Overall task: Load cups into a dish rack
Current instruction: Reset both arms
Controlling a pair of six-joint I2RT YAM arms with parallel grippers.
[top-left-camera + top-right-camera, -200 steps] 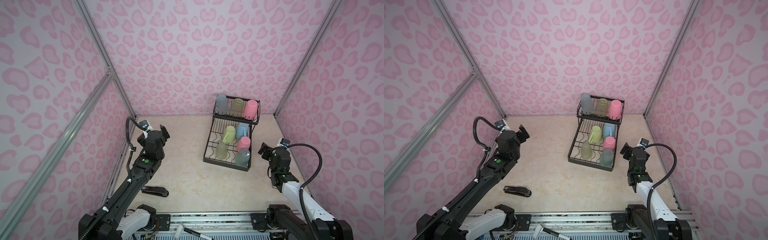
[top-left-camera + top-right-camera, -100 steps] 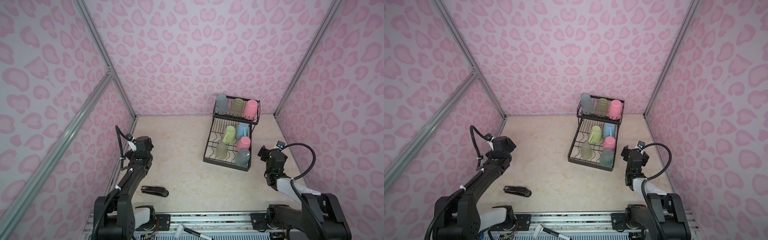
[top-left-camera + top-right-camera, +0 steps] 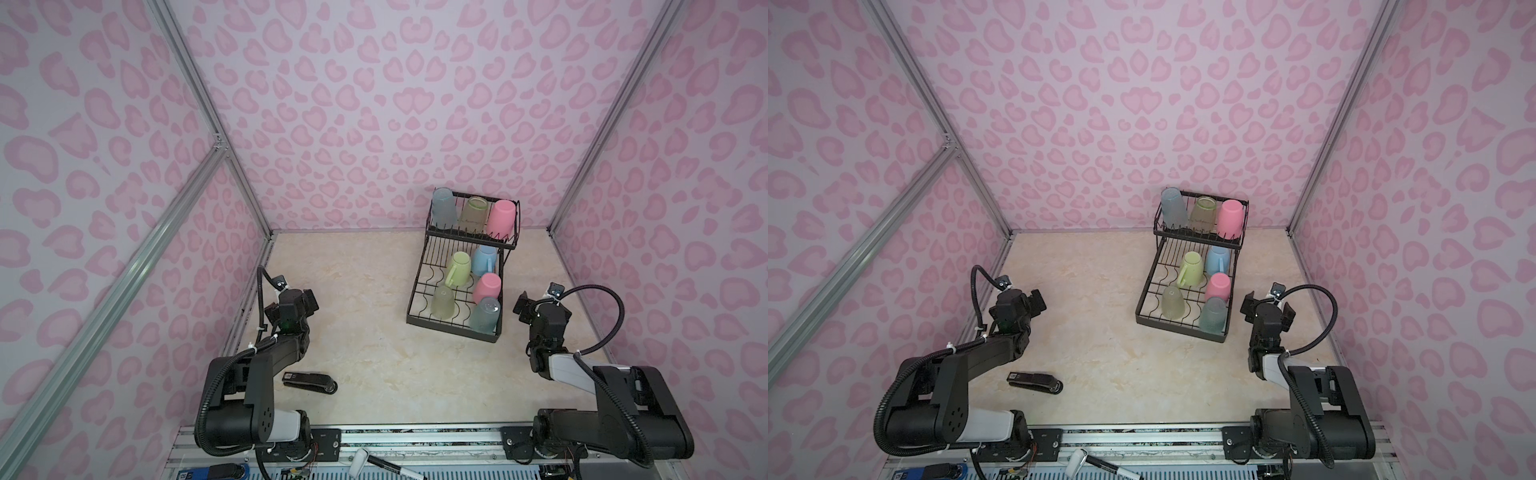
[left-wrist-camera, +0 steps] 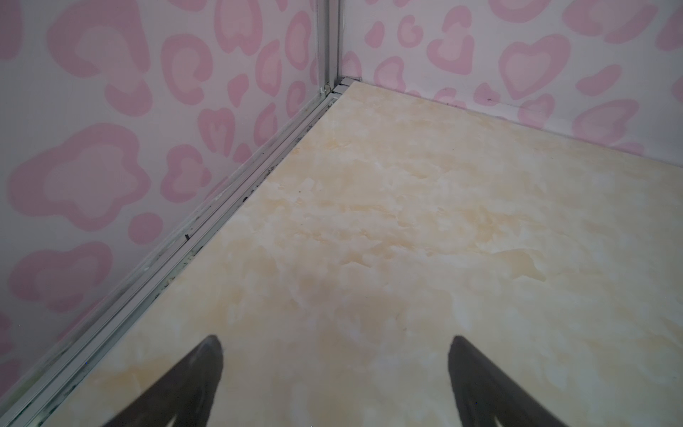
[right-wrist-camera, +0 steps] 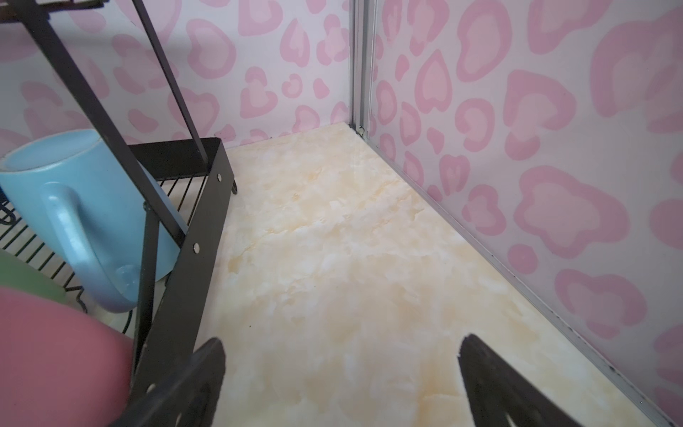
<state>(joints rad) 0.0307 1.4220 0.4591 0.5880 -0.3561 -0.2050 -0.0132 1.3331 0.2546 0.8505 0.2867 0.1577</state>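
Top-view checker: Both arms had pulled back from a second ago. The left arm [image 3: 282, 349] had been raised and reaching out then; now it sat folded low by the left wall. The right arm [image 3: 561, 365] had tucked in too. The cups [image 3: 487, 287] hadn't moved.

Wrist-view checker: Left claw [image 4: 334, 344] was released, spread over bare worktop [image 4: 406, 222], holding nothing. Right claw [image 5: 342, 342] was also released and empty, near a corner of the dish rack [image 5: 184, 240].

Top-view checker: All eight were racked in both top views. Upper basket had the grey-blue tumbler [image 3: 444, 208], yellowish tumbler [image 3: 473, 212] and pink tumbler [image 3: 500, 216]. Lower grid had the yellow-green mug [image 3: 459, 270], light blue mug [image 3: 484, 259], second pink tumbler [image 3: 1219, 286], green tumbler [image 3: 442, 301] and teal tumbler [image 3: 485, 316].

Wrist-view checker: So loading looked done, and the arms were probably heading home.

Top-view checker: The surface was cream and marbled. Only a black stapler [image 3: 309, 381] lay loose, near the left arm. Pink heart-blotch walls [image 3: 374, 104] stood on three sides, with aluminium posts [image 3: 199, 83] at the corners.
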